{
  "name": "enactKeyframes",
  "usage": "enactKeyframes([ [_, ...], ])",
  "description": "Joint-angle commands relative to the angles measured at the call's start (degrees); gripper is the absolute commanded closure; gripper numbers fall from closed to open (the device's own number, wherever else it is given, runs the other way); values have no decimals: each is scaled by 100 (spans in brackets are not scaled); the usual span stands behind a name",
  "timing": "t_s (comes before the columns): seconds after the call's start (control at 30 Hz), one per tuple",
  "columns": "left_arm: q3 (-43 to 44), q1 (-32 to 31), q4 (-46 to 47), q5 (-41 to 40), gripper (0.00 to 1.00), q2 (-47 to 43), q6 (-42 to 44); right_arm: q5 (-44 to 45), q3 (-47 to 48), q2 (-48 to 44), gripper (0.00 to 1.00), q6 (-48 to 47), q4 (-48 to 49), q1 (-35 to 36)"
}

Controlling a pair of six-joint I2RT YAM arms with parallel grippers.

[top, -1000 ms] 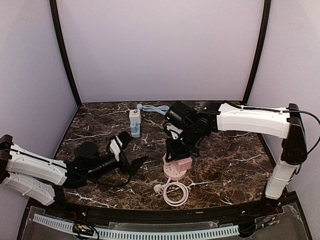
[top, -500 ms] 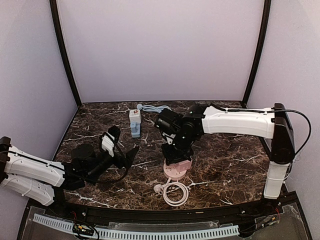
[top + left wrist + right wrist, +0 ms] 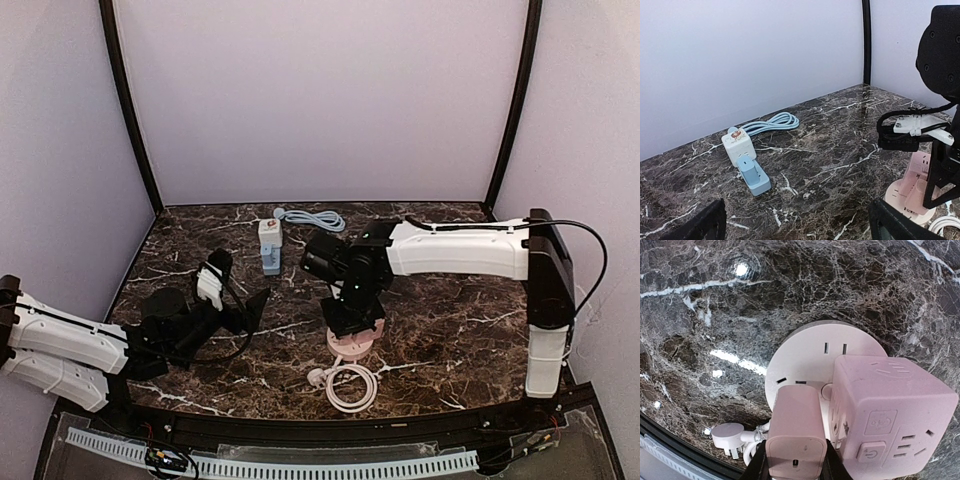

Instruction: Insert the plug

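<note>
Left gripper [image 3: 797,220] hangs released, jaws wide, over the veined marble table [image 3: 450,320]. Centre-right, the right gripper [image 3: 795,465] is clenched across the flat sides of the pink plug [image 3: 795,425]. The plug is at the round pale base [image 3: 810,355], beside the pink socket cube [image 3: 890,410]; we cannot tell whether they touch. We judge the plug light, rigid, smooth moulded plastic, likely slippery. Best held by its rear flats, leaving the prong end free.

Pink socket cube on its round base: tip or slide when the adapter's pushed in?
Probably won't tip: the pink socket cube sits on a wide round base whose slots face up under the pink adapter. It may slide; the marble table looks glossy. Likely light plastic.
</note>
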Motion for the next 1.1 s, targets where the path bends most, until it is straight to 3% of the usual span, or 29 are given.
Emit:
enactKeyframes([
  [0.0, -104, 40, 48, -125, 1, -114, -101, 207, 202, 140, 100, 144, -186, 61],
  [1.07, -209, 164, -11, -92, 1, -265, -302, 609, 573, 905, 100, 400, -663, 136],
])
